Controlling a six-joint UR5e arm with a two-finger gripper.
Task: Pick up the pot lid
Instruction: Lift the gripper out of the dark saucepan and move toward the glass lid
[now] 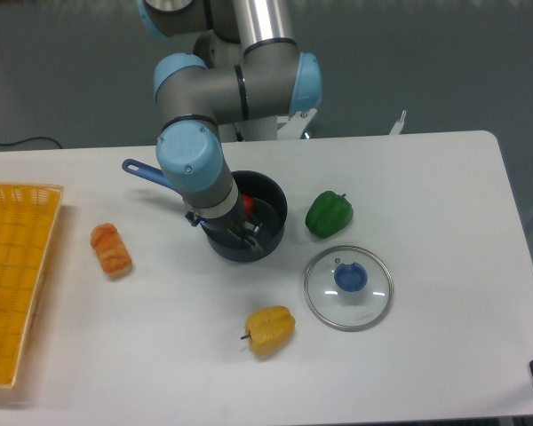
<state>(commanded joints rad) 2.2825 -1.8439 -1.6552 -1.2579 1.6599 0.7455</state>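
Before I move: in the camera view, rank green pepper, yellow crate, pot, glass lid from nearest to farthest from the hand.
1. Pot: nearest, with the hand overlapping it in view.
2. Green pepper: just right of the pot.
3. Glass lid: lower right, below the pepper.
4. Yellow crate: farthest, at the left edge.

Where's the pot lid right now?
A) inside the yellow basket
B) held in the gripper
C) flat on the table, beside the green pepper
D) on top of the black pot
C: the glass lid with its blue knob lies on the white table next to the green pepper, apart from the black pot.
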